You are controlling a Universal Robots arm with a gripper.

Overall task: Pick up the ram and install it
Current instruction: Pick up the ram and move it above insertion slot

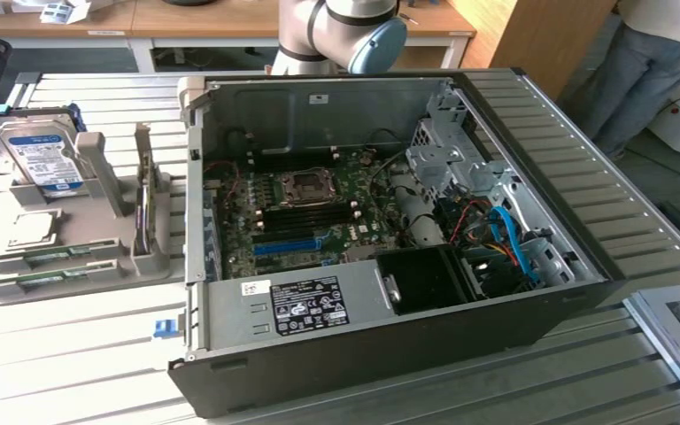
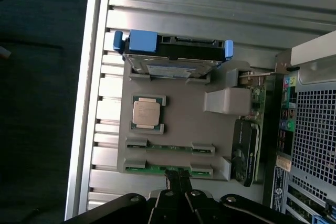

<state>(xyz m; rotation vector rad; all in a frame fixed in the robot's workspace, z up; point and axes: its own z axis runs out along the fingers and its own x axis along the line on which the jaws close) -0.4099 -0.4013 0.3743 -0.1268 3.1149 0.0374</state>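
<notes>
Two ram sticks lie flat in the grey holder tray (image 1: 104, 232), side by side: one (image 2: 169, 148) (image 1: 63, 254) and one closer to the tray's edge (image 2: 157, 169) (image 1: 47, 280). Each is a slim green board held by clips at both ends. My gripper (image 2: 178, 173) hangs above the tray with its dark fingers pressed together and nothing between them. Its tips line up over the edge-side ram stick; I cannot tell whether they touch it. The open PC case (image 1: 375, 354) lies beside the tray, its motherboard (image 1: 305, 212) exposed.
The tray also holds a hard drive with blue rails (image 2: 173, 51) (image 1: 42, 159), a CPU (image 2: 146, 112) (image 1: 33, 228) and an upright expansion card (image 2: 245, 150) (image 1: 142, 199). A person (image 1: 659, 62) stands at the exterior view's far right. The robot arm's base (image 1: 340, 31) stands behind the case.
</notes>
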